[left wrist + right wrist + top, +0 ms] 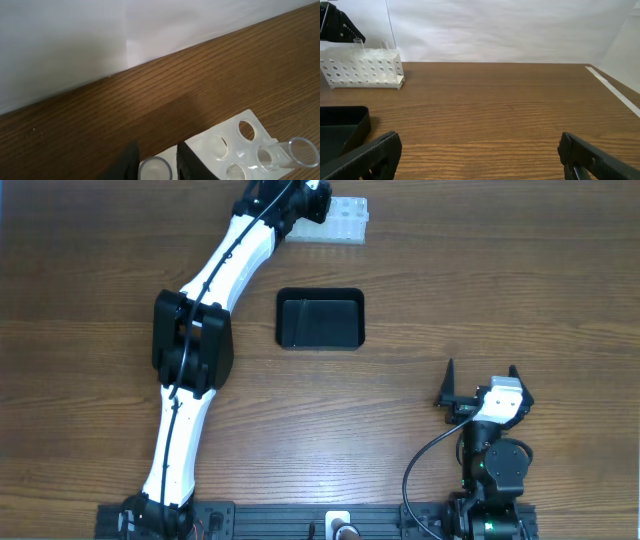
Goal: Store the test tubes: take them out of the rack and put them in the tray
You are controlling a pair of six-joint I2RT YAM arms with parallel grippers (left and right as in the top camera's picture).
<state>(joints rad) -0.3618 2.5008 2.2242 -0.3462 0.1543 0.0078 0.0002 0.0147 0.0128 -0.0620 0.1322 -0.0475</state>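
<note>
L fingers point(189, 161) around tube point(155, 169) in white rack point(200, 167); 2nd tube point(295, 152) upright in rack.

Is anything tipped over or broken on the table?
No, nothing stands out. The white rack stands level at the far edge of the table, both test tubes upright in it, the left claw around one. The black tray lies flat.

Lab bench: wooden table point(500, 280), white backdrop point(495, 30), test-tube rack point(345, 222).
</note>
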